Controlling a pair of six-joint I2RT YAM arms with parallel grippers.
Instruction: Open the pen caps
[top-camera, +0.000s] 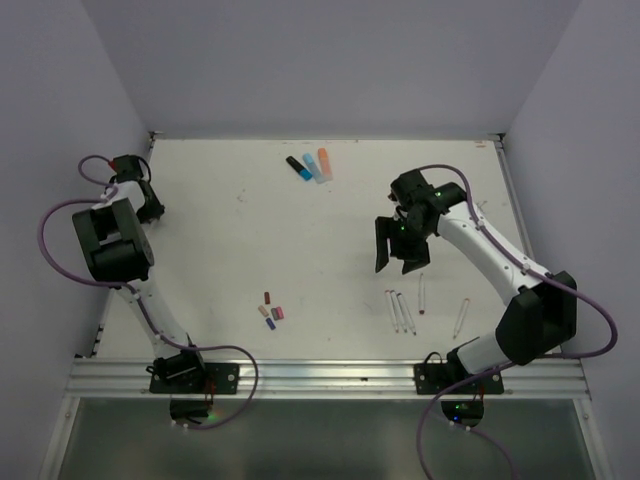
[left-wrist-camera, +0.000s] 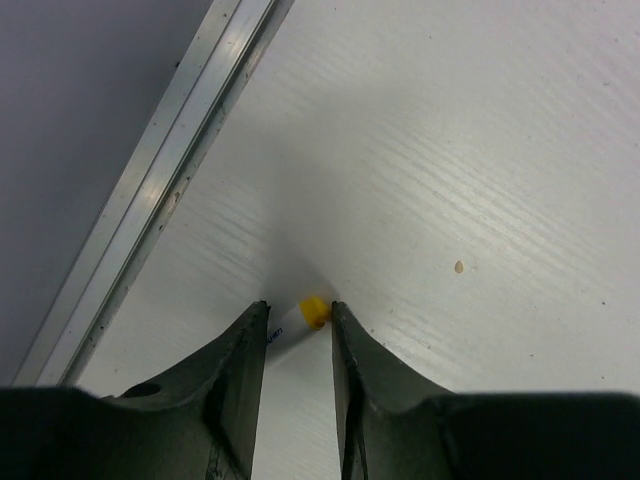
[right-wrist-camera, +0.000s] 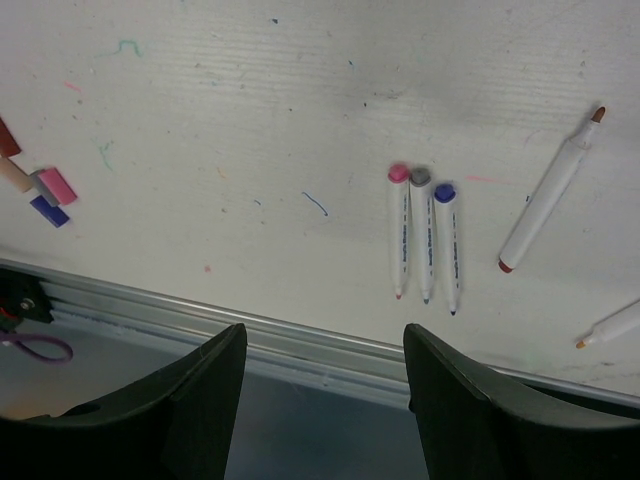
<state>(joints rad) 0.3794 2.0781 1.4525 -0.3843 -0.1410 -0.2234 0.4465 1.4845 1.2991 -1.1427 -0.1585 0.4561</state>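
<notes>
- Two grippers work a white table (top-camera: 230, 240): the left gripper (top-camera: 148, 205) sits at the table's left edge, and the right gripper (top-camera: 400, 248) hangs over its right half. Loose pen caps (top-camera: 271, 311) lie on the table's near middle.
- Left wrist: low over the table, the fingers (left-wrist-camera: 240, 385) stand narrowly apart on either side of a yellow cap (left-wrist-camera: 315, 312) on its white barrel (left-wrist-camera: 287, 328). Whether they pinch it cannot be told.
- Right wrist: fingers (right-wrist-camera: 200, 400) spread wide and empty above the table's right half, with three uncapped pens (right-wrist-camera: 424, 235) lying side by side on the table beyond them.
</notes>
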